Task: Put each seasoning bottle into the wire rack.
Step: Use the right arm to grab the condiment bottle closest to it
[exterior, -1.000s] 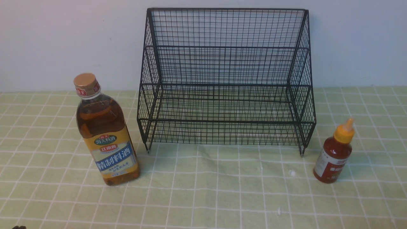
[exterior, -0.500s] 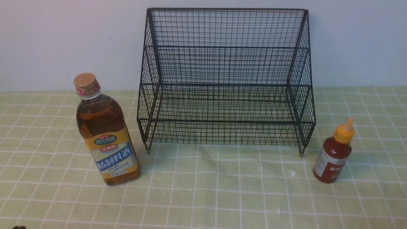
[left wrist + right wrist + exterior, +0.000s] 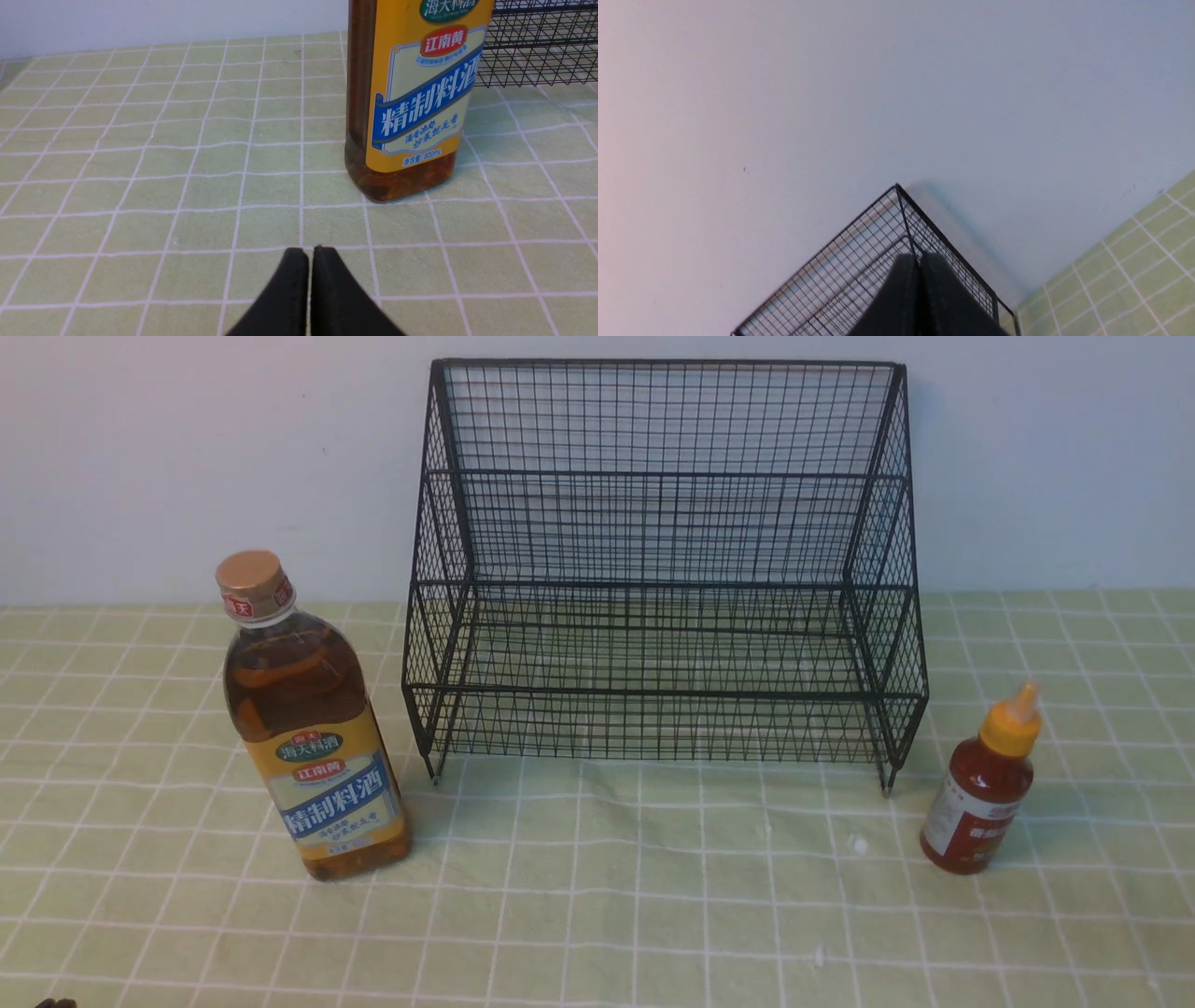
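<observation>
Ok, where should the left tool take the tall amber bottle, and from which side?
Probably grip the tall amber bottle around its labelled body, below the shoulder, coming in level from the near-left side with the left tool. It stands upright, the neck under the gold cap is short, and the wire rack sits close on its right. The tool is shut, so open it first.
</observation>
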